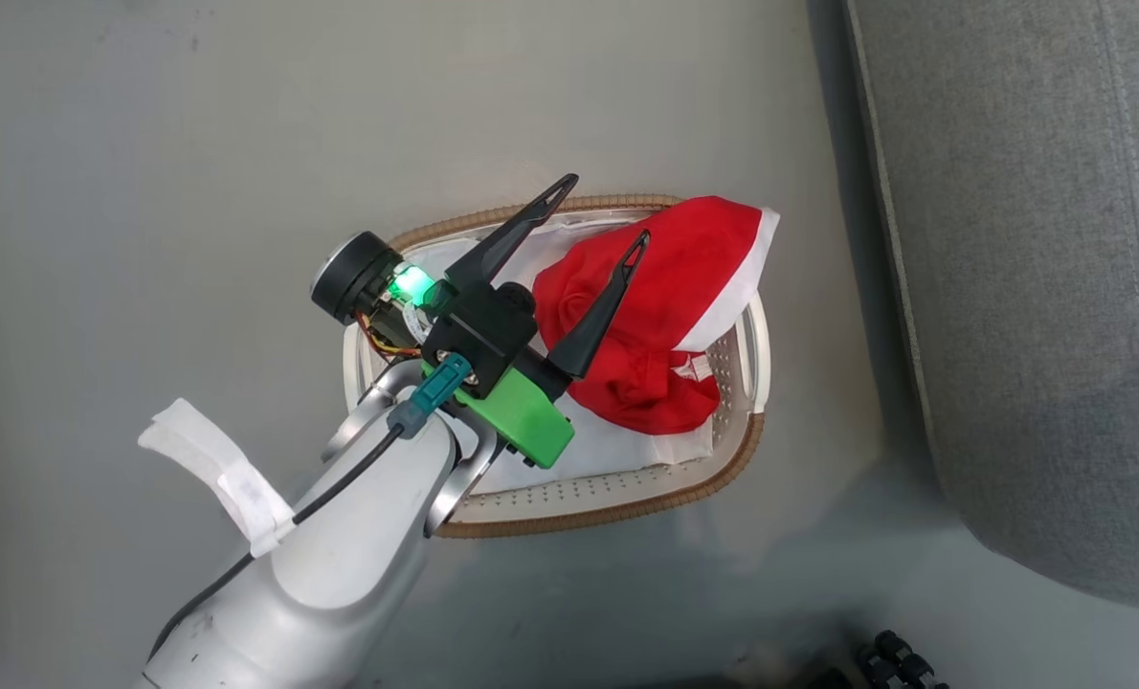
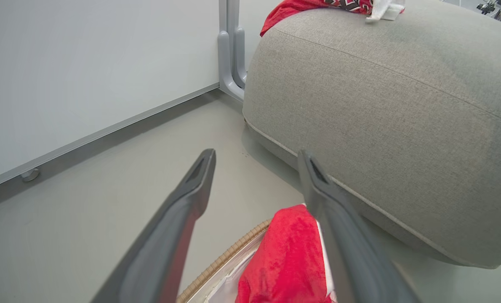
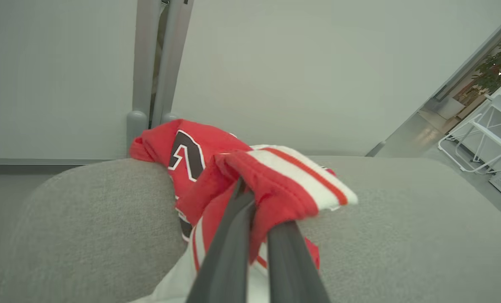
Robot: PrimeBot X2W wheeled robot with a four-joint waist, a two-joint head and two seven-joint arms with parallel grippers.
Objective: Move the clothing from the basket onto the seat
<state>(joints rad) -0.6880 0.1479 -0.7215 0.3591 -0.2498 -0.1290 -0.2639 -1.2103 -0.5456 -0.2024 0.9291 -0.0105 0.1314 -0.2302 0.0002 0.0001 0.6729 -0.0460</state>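
Right wrist view, right gripper (image 3: 259, 206): jaws clamped on striped jersey (image 3: 275, 176), lying atop seat (image 3: 402, 219).
Head view, left gripper (image 1: 606, 211): jaws apart, empty, above basket (image 1: 617, 502).
Red garment (image 1: 665, 287): bunched in basket, white hem over rim toward seat.
Seat: just beside basket, on grey floor (image 1: 148, 144).

I see grey floor (image 1: 167, 134), pale wall panel (image 2: 86, 59) with twin grey posts (image 3: 158, 63); white wire rack (image 3: 497, 139), leafy plant (image 3: 499, 67) beyond at far right.
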